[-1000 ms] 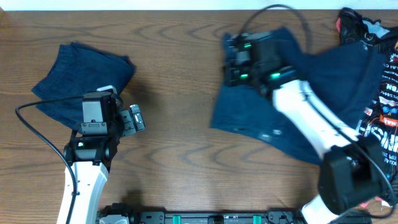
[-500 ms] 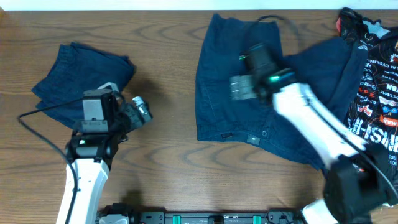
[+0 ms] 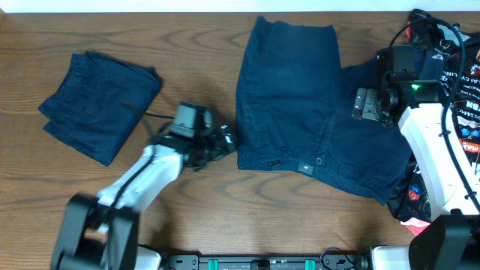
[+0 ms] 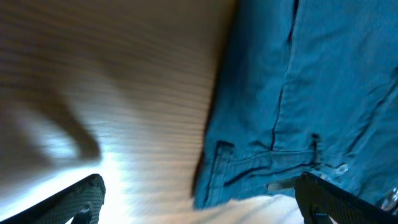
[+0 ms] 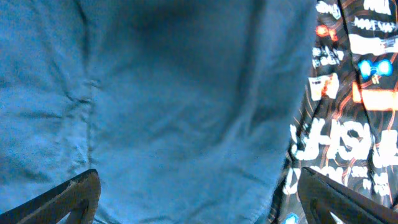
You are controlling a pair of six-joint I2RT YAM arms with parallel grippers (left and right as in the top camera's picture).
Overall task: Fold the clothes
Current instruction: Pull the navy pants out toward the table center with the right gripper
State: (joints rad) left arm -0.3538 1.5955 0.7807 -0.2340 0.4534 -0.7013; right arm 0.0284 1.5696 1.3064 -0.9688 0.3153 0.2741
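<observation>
Navy shorts (image 3: pixel 289 90): soft, light, floppy.
Left gripper (image 3: pixel 223 141), fingers spread and empty, sits beside their waistband corner, likely the best hold; right gripper (image 3: pixel 367 105) hovers above them, likewise spread.

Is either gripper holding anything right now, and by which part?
Nothing is held. The left gripper is open beside a corner of the spread dark navy fabric shorts; the right gripper is open over them.

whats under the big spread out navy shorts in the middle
The wooden table shows around the left and front edges of the spread shorts. At their right edge a black printed garment appears to poke out from beneath; how far it runs under is covered.
</observation>
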